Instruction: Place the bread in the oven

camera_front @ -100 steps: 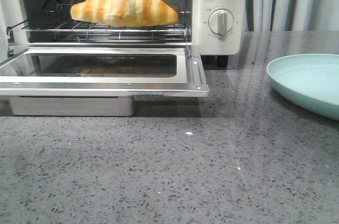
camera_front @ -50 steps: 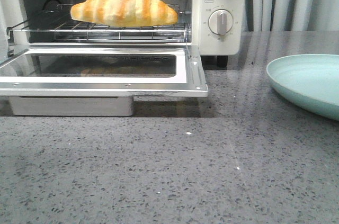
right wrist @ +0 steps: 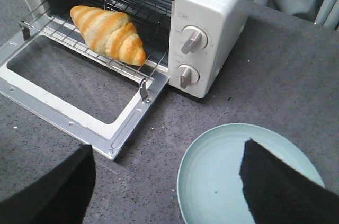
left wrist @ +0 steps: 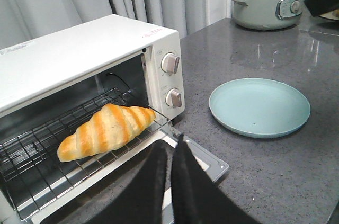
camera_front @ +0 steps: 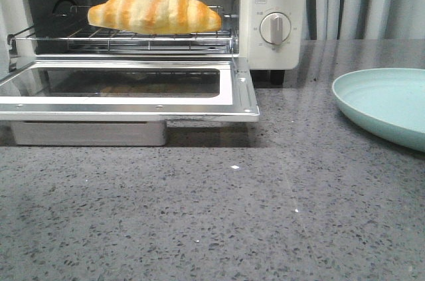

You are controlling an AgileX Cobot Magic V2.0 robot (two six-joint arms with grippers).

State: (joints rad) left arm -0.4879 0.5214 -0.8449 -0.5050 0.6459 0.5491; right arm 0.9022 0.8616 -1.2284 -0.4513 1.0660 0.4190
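The bread (camera_front: 155, 8), a golden striped croissant roll, lies on the wire rack (camera_front: 126, 38) of the cream-white oven (camera_front: 272, 15), whose glass door (camera_front: 126, 88) hangs open and flat. It also shows in the left wrist view (left wrist: 103, 130) and the right wrist view (right wrist: 108, 33). My left gripper (left wrist: 169, 147) is shut and empty, above the open door's right part, apart from the bread. My right gripper (right wrist: 167, 152) is open and empty, high over the counter between the door corner and the plate. Neither gripper shows in the front view.
A pale blue plate (camera_front: 385, 105) lies empty on the grey speckled counter, right of the oven; it shows too in the left wrist view (left wrist: 259, 107) and the right wrist view (right wrist: 222, 176). A grey-green cooker (left wrist: 267, 4) stands far back. Curtains hang behind.
The front view has shifted very slightly left; the bread, oven and plate stay where they were.
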